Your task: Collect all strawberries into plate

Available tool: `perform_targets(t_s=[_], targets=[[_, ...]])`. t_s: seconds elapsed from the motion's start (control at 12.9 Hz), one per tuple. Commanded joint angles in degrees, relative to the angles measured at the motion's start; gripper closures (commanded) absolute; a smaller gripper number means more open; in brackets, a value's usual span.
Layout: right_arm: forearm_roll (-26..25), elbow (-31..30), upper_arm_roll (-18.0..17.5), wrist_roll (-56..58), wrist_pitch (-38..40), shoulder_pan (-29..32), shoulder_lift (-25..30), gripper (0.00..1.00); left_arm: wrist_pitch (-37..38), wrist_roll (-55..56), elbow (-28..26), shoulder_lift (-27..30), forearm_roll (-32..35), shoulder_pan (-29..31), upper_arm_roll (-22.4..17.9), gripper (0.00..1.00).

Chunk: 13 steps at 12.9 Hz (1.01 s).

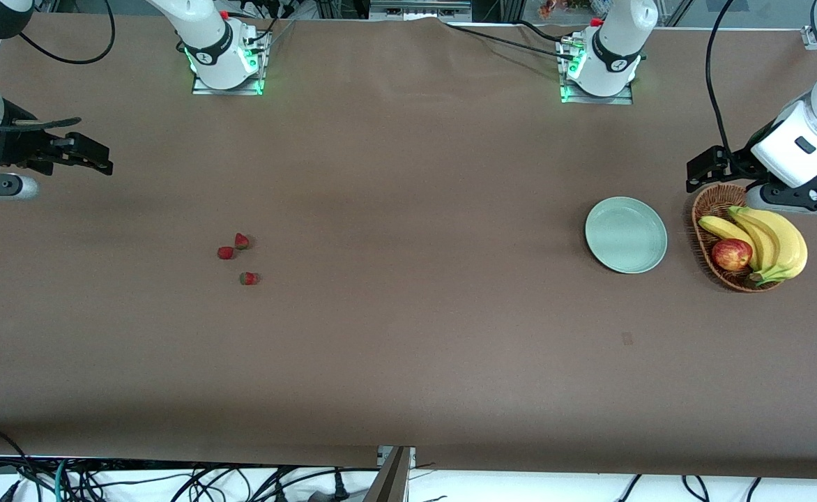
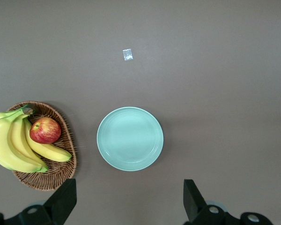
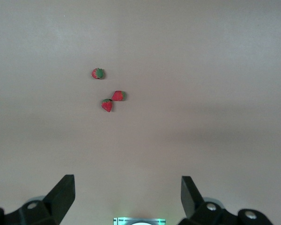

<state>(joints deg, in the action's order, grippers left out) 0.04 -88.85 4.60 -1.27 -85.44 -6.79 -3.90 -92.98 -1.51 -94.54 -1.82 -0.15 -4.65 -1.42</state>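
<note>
Three tiny red strawberries (image 1: 239, 257) are clustered left of frame centre on the brown table (image 1: 408, 348). Pale mint-green round plate (image 1: 626, 234) sits bare at right. Left claw (image 2: 130, 199) and right claw (image 3: 127, 197) are held released, aloft.

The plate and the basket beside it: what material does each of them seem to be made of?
The plate looks like glazed ceramic or perhaps melamine: pale mint, smooth, with faint concentric rings and a soft sheen. The basket looks like woven wicker, brown and matte, its strands visible along the rim. It holds bananas and an apple.
</note>
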Motion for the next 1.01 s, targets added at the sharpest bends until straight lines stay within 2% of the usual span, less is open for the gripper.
perform_targets(t_s=[0.0,0.62,0.77,0.93], targets=[[0.04,0.35,-0.47,1.18,0.36,0.81,0.82,0.0,0.7,-1.13,1.38,-0.38,-0.12,-0.36,-0.43,0.0],[0.22,-1.67,-0.82,1.18,0.45,0.55,-0.05,0.0,0.7,-1.13,1.38,-0.38,-0.12,-0.36,-0.43,0.0],[1.09,-5.52,-1.0,1.09,-2.43,0.37,-0.14,0.0,0.7,-1.13,1.38,-0.38,-0.12,-0.36,-0.43,0.0],[1.36,-13.24,-1.26,0.65,-10.76,0.2,-0.05,0.0,0.7,-1.13,1.38,-0.38,-0.12,-0.36,-0.34,0.0]])
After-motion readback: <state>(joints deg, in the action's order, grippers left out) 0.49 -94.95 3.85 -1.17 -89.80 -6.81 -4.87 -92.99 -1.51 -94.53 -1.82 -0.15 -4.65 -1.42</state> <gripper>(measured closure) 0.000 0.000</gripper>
